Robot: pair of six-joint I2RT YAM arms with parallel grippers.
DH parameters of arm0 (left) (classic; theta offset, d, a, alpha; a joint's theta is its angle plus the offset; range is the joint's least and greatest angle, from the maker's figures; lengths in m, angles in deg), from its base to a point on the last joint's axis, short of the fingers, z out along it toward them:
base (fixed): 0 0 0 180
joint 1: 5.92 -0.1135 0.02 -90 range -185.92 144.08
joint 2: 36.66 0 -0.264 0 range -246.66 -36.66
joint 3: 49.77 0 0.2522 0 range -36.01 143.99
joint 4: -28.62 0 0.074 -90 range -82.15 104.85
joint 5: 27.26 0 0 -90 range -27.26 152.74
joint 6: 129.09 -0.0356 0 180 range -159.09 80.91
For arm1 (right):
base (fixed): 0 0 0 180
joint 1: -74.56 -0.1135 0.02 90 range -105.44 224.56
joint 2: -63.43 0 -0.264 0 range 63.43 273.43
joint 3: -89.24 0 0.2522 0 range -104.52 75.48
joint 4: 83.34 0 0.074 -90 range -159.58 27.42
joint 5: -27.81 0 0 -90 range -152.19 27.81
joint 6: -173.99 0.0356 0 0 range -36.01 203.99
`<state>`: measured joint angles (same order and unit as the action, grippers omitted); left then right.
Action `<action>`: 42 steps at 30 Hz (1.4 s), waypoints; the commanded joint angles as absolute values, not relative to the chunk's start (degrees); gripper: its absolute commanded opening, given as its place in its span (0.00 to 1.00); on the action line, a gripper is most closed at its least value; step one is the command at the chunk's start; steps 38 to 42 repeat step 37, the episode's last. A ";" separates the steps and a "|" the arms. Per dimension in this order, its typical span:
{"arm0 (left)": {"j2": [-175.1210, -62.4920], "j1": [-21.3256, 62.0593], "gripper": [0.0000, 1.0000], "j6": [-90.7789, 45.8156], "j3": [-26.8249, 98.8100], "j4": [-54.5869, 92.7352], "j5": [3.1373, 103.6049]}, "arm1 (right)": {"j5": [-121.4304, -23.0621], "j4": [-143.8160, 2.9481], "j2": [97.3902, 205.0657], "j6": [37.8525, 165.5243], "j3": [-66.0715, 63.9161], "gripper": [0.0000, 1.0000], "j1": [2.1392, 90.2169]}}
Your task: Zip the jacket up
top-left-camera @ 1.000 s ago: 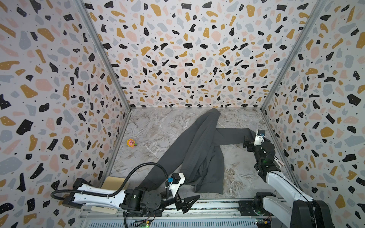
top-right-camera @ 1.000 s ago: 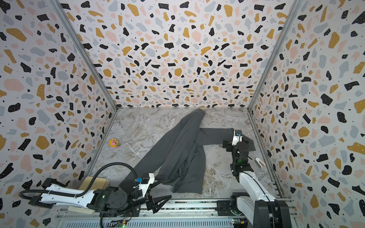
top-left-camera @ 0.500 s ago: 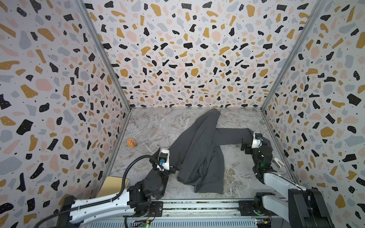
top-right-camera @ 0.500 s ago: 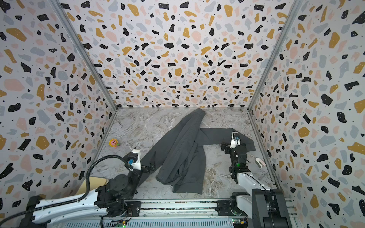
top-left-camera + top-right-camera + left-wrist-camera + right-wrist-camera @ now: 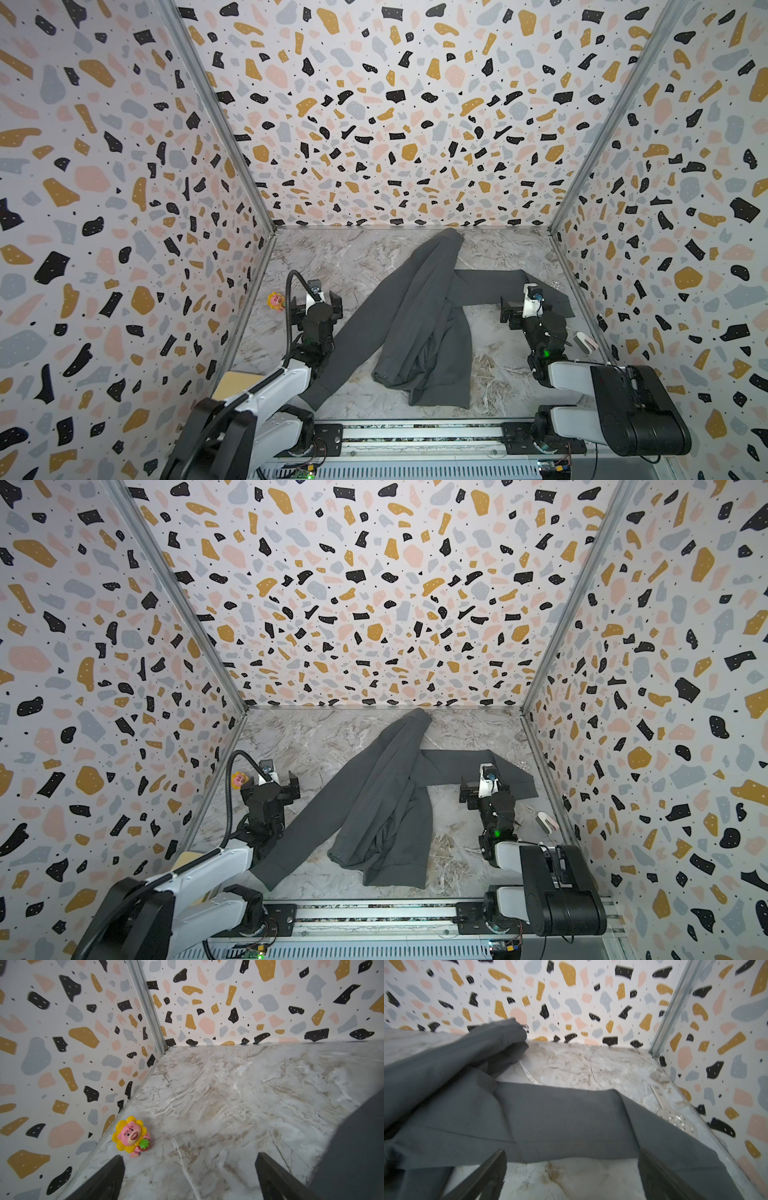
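Observation:
The dark grey jacket lies crumpled on the marble table, one sleeve stretched toward the front left and the other toward the right wall. My left gripper stands open over bare marble, just left of the jacket's left sleeve. Nothing is between its fingers. My right gripper is open too, at the near edge of the right sleeve, holding nothing. The zipper does not show clearly.
A small yellow-and-pink flower toy sits by the left wall, close to my left gripper. A white object and a clear glass item lie along the right wall. A tan block sits front left.
My left arm has swung from lying along the front rail up to the left side of the table near the toy. My right gripper has shifted slightly at the right sleeve. Both stayed open.

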<state>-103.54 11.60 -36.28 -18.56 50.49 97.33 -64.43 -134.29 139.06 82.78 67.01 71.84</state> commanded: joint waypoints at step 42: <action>-116.38 4.45 1.00 -38.90 -28.54 87.12 92.18 | -54.99 -141.14 148.65 84.05 63.83 0.99 69.37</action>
